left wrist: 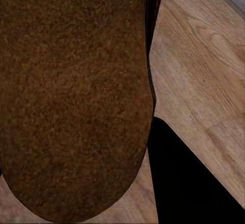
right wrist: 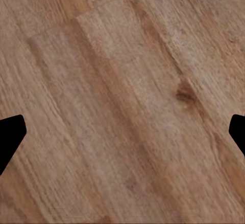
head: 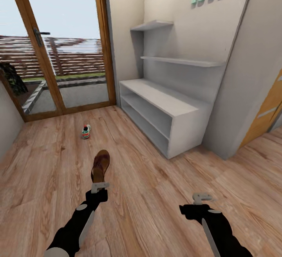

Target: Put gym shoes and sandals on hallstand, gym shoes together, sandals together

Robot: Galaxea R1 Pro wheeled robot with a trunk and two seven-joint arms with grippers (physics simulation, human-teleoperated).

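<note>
The left gripper (head: 100, 187) pinches 1 sandal (head: 100, 166) by its heel, clear of the floor (head: 149, 194) for carrying to the rack (head: 164, 104); right gripper (head: 202, 198) spread, empty

Wood-plank floor (head: 156, 194); one gym shoe (head: 86, 131) lying near glass door; grey hallstand (head: 164, 110) standing on planks by wall
</note>
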